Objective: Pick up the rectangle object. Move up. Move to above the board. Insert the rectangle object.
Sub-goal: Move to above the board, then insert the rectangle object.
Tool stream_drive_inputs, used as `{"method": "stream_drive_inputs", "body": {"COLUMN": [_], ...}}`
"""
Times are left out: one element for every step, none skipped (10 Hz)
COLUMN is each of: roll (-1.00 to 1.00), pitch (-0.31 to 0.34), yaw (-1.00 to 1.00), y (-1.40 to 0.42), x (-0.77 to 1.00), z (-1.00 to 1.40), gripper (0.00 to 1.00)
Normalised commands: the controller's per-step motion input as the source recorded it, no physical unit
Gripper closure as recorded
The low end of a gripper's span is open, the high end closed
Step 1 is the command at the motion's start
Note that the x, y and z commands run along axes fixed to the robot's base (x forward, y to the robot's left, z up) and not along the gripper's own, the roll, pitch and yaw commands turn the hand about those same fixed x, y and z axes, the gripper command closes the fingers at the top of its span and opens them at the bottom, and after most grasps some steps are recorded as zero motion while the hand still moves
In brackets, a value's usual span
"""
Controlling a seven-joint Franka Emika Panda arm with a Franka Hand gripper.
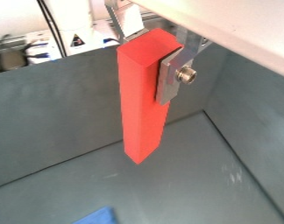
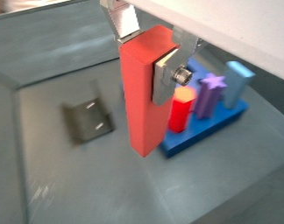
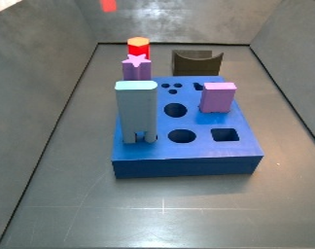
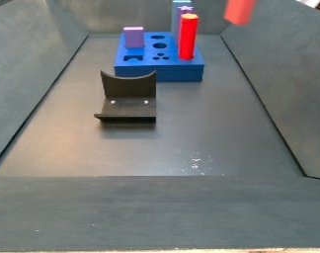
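My gripper point(image 1: 151, 54) is shut on the upper part of the rectangle object point(image 1: 141, 105), a tall red-orange bar that hangs upright, well above the floor. Both wrist views show the hold, with the gripper point(image 2: 147, 59) on the bar point(image 2: 141, 105). The blue board point(image 2: 210, 131) lies beside and below the bar's lower end, not under it. In both side views only the bar's lower end shows at the upper edge point(image 3: 108, 5) point(image 4: 238, 10), off to one side of the board point(image 3: 187, 156) point(image 4: 156, 65). The gripper itself is out of both side views.
On the board stand a light-blue block point(image 3: 134, 112), a purple star point(image 3: 137, 66), a red-topped cylinder point(image 3: 138, 46) and a purple block point(image 3: 219, 95). The dark fixture point(image 4: 127, 96) sits on the floor near the board. Grey walls enclose the bin.
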Motion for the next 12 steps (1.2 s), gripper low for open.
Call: {"method": "stream_drive_inputs", "body": {"roll": [-0.01, -0.01, -0.02, -0.04, -0.04, -0.03, -0.02, 0.01, 0.02, 0.03, 0.04, 0.00], "pitch": [0.255, 0.316, 0.320, 0.268, 0.242, 0.202, 0.169, 0.153, 0.144, 0.106, 0.073, -0.087], "yaw": [-1.00, -1.00, -0.88, -0.53, -0.39, -0.18, -0.08, -0.05, -0.03, -0.01, 0.00, -0.03], "y": [-1.00, -1.00, -1.00, -1.00, -1.00, -1.00, -1.00, -0.72, -0.52, -0.26, -0.17, -0.03], "x": [0.57, 0.58, 0.58, 0.60, 0.61, 0.63, 0.64, 0.48, 0.38, 0.22, 0.14, 0.37], "z": [0.13, 0.14, 0.14, 0.14, 0.15, 0.16, 0.16, 0.12, 0.09, 0.06, 0.04, -0.10], "gripper": [1.00, 1.00, 1.00, 1.00, 1.00, 1.00, 1.00, 1.00, 1.00, 1.00, 1.00, 1.00]}}
